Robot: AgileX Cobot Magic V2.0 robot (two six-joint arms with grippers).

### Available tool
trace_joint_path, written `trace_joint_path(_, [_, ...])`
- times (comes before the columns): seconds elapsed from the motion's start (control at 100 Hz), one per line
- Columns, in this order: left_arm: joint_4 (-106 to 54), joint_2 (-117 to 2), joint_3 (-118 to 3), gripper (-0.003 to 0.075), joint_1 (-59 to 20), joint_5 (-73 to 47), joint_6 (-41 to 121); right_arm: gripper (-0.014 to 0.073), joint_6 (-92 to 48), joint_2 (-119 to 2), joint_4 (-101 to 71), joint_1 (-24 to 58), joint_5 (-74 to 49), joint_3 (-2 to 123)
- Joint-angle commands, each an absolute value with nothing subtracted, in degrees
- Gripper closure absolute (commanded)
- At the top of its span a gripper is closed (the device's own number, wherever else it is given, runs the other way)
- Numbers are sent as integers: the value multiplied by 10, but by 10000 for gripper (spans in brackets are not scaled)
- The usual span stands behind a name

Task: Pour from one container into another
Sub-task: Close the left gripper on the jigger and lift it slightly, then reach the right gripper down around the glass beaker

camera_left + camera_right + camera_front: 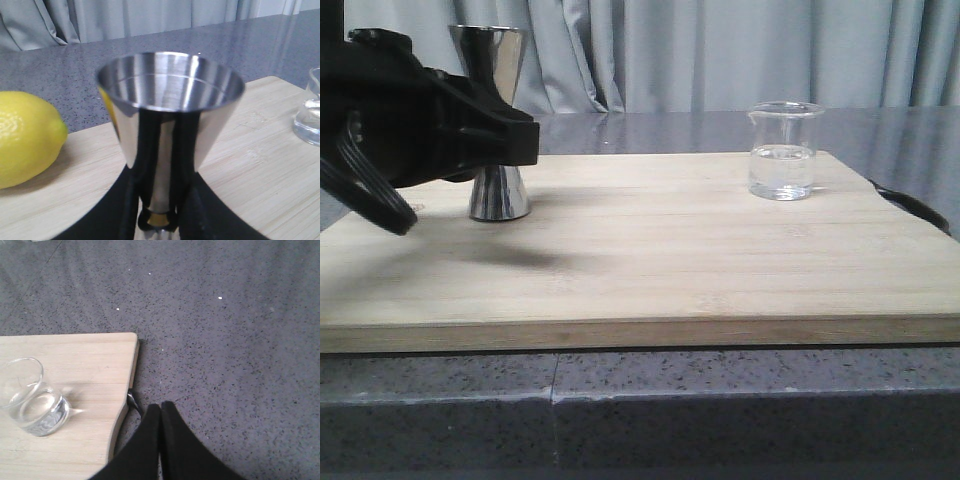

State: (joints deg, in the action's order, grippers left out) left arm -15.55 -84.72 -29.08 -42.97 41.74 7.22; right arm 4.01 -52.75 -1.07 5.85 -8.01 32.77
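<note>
The steel jigger [495, 120] stands upright at the left of the wooden board [650, 260], its empty upper cup [170, 85] open to the left wrist view. My left gripper [159, 218] is closed around the jigger's narrow waist at the gold band, one finger on each side. The glass beaker [783, 150] stands at the board's back right with clear liquid in its bottom; the beaker [30, 397] also shows in the right wrist view. My right gripper [160, 407] is shut and empty over the grey counter, just off the board's right edge and apart from the beaker.
A yellow lemon [25, 140] lies on the board close beside the jigger. A dark loop [134, 402] hangs at the board's right edge. Speckled grey counter [225, 340] surrounds the board, and curtains hang behind.
</note>
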Motion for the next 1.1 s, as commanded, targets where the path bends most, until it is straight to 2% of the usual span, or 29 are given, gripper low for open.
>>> trace_joint_path(0.0, [-141,-833,-306,738,-433,491,68,666,37,-525,-5,59,-28,347])
trace_joint_path(0.23, [-101,-833,-306,739,-461,564,65,666,37,-548,19,70,26,347])
trace_joint_path(0.42, [-101,-833,-308,739,-492,566,37,666,37,-588,77,116,60,347])
trace_joint_path(0.69, [-83,-823,-308,739,-493,567,8,650,37,-643,99,137,101,347])
trace_joint_path(0.81, [-79,-819,-308,739,-493,566,8,535,37,-652,99,140,109,347])
trace_joint_path(1.0, [-79,-819,-308,739,-492,545,8,161,39,-652,96,140,118,347])
trace_joint_path(1.09, [-79,-819,-308,739,-492,544,8,77,39,-652,83,144,115,347])
